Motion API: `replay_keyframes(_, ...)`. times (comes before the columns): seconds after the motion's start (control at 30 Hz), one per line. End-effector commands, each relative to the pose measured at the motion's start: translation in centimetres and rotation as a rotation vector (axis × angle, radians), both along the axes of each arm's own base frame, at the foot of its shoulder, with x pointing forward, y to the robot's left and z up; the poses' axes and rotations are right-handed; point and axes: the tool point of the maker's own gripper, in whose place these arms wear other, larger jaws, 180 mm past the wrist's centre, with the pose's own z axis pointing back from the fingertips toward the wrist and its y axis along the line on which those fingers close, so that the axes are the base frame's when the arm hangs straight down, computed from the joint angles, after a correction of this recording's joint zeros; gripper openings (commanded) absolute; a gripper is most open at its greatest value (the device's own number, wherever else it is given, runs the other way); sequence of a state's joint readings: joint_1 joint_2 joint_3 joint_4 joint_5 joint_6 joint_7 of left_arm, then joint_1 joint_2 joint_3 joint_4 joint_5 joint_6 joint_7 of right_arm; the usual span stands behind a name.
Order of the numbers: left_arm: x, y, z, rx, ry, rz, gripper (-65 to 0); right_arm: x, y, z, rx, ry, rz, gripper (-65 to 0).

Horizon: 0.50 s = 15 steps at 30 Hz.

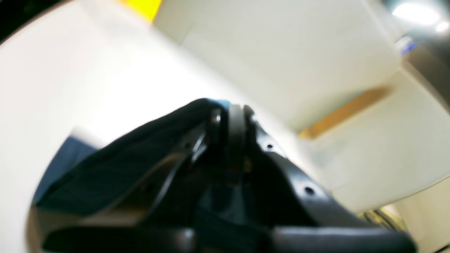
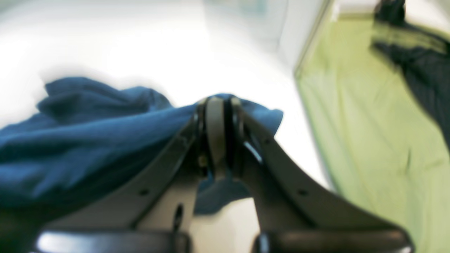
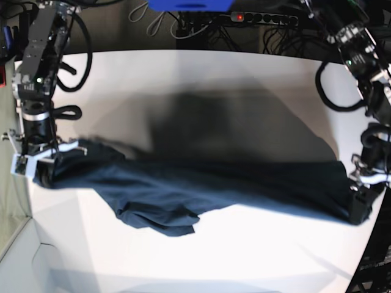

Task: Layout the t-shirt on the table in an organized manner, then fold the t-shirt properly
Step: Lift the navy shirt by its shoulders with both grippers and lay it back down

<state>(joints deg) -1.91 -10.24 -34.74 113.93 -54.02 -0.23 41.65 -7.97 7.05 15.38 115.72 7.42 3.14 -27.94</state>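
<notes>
In the left wrist view, the left gripper [image 1: 235,116] is seen with its jaws pressed together on a fold of the shirt [image 1: 116,168], dark cloth being draped from the fingertips down to the left over the table [image 1: 70,88]; the picture is blurred. In the right wrist view, the right gripper [image 2: 219,105] is likewise clamped narrow on the shirt [image 2: 88,137], blue fabric being bunched to the left of the jaws and poking out just beyond them, above the table [image 2: 197,59]. In the base view, the shirt [image 3: 201,183] is stretched across the table [image 3: 201,73] between the right gripper [image 3: 38,166] and the left gripper [image 3: 361,204], with a crumpled part sagging near the middle.
</notes>
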Motion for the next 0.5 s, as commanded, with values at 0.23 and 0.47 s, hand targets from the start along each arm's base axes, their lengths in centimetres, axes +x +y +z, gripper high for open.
replay_keyframes(0.23,1.0,-0.1,6.4,-0.013,-0.187,-0.015,-64.9,2.3,0.6,8.6,-0.015,-0.364,-0.003,-65.0)
replay_keyframes(0.47,1.0,-1.4,11.0,-0.125,-0.338,-0.122,-64.9,1.8,0.6,12.5,-0.050,-0.552,-0.006,-65.0)
